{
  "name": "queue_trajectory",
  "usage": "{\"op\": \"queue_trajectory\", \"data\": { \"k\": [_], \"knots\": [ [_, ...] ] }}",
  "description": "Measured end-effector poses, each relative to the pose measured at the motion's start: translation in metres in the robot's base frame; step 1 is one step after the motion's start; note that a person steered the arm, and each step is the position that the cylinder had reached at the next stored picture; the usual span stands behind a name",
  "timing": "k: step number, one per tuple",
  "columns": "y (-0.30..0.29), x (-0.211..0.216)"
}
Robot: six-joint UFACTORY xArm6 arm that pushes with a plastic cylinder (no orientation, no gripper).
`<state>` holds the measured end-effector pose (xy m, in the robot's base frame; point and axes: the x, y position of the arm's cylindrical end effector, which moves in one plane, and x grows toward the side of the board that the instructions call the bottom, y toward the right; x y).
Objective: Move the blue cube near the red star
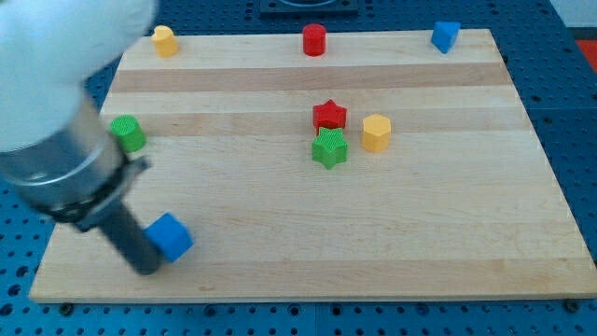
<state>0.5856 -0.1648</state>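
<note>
The blue cube (170, 236) lies near the board's lower left corner. My tip (146, 267) is at the lower end of the dark rod, touching or nearly touching the cube's lower left side. The red star (328, 115) sits a little right of the board's middle, far up and to the right of the cube. The arm's white and grey body fills the view's upper left and hides part of the board there.
A green star (329, 148) sits just below the red star, and a yellow hexagonal block (376, 133) just to its right. A green block (128, 133) is at the left edge. Along the top edge are a yellow block (165, 40), a red block (314, 40) and another blue block (445, 35).
</note>
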Motion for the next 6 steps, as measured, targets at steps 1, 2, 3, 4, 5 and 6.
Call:
{"op": "queue_trajectory", "data": {
  "k": [1,2,3,4,5,6],
  "knots": [
    [0.016,-0.03],
    [0.042,-0.067],
    [0.063,-0.105],
    [0.08,-0.136],
    [0.078,-0.138],
    [0.029,-0.102]
  ]
}}
